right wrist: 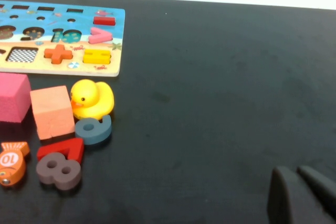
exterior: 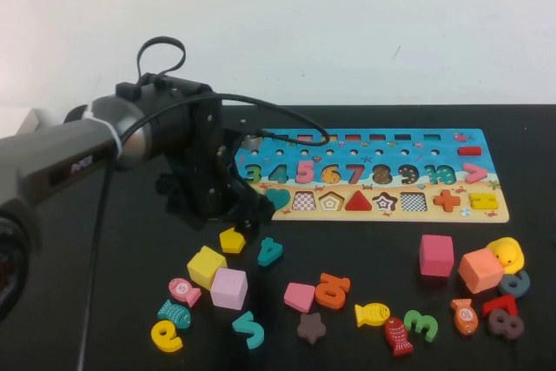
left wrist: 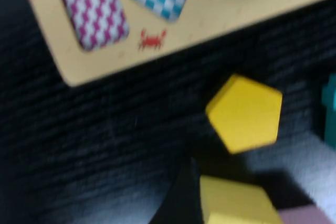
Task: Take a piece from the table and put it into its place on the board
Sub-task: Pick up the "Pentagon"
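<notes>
Black matte counter (exterior: 104,301) with a white wall behind. Nearest the robot lie loose pieces: yellow fish (exterior: 373,314), red fish (exterior: 398,335), green 3 (exterior: 422,325), brown star (exterior: 311,328), teal 5 (exterior: 248,329). A row further back: yellow cube (exterior: 206,266), lilac cube (exterior: 229,288), pink piece (exterior: 299,296), orange number (exterior: 333,290). On the right: magenta cube (exterior: 436,255), salmon cube (exterior: 480,270), yellow duck (exterior: 507,255). Yellow pentagon piece (exterior: 232,240) lies flat on the counter just short of the board's (exterior: 365,215) near-left corner, teal 4 (exterior: 269,251) beside it. Left gripper (exterior: 246,215) hovers right over the pentagon, not holding it; can't tell how far its fingers are spread. In the left wrist view the pentagon (left wrist: 245,113) sits free, clear of the board edge (left wrist: 79,72). Right gripper (right wrist: 302,195) is low over bare counter well right of the pieces, fingers nearly together, holding nothing. Pentagon cut-out (exterior: 331,202) on the board is unfilled.
</notes>
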